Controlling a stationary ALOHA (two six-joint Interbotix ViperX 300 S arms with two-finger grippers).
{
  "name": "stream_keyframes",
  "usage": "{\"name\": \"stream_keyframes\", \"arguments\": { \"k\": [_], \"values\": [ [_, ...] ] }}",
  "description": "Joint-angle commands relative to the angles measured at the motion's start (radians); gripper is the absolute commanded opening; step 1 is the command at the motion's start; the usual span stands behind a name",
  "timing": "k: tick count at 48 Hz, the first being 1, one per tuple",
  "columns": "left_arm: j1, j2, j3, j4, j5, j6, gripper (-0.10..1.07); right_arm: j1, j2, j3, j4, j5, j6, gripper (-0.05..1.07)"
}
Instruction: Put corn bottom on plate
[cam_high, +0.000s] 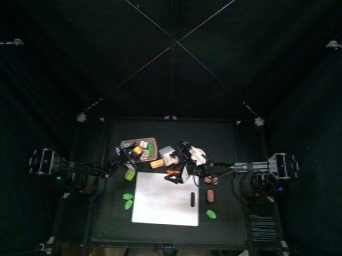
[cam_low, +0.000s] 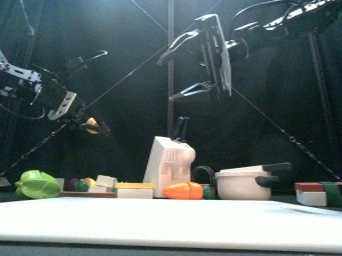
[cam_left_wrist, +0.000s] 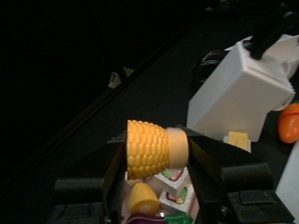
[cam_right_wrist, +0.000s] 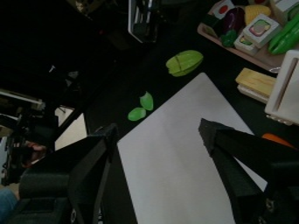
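Above the surface's (cam_low: 174, 228) left side, the left end effector (cam_left_wrist: 158, 157) clamped the corn piece (cam_left_wrist: 152, 149), lifted clear. The right end effector (cam_right_wrist: 163, 144) hung spread wide over the white board (cam_right_wrist: 193, 144). With only its two ends pinched, the corn could have twisted loose; no plate was clearly visible.

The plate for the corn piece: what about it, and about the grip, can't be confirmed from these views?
- Plate: none is identifiable; the top view is too small, and in the front view clutter hides the far table.
- Corn piece: left wrist view shows it in the left gripper; it is pinched by its two ends, but how firmly can't be seen.
- Right gripper: open above the white sheet.
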Motion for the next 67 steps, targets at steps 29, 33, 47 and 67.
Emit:
{"name": "stream_keyframes", "arguments": {
  "k": [29, 33, 47, 67],
  "values": [
    [0.126, 0.195, -0.067, -0.005, 0.138, 0.003, 0.59, -0.003, 0.018, -0.038, -0.006, -0.003, -0.003, 1.03],
    [0.143, 0.201, -0.078, -0.006, 0.170, 0.003, 0.59, -0.003, 0.018, -0.038, -0.006, 0.002, -0.003, 1.03],
    [0.163, 0.201, -0.083, -0.005, 0.222, 0.002, 0.71, -0.003, 0.018, -0.040, -0.006, 0.012, -0.003, 1.03],
    [0.160, 0.173, -0.081, -0.008, 0.222, 0.000, 0.91, -0.005, 0.021, -0.041, -0.006, 0.014, -0.003, 1.03]
  ]
}}
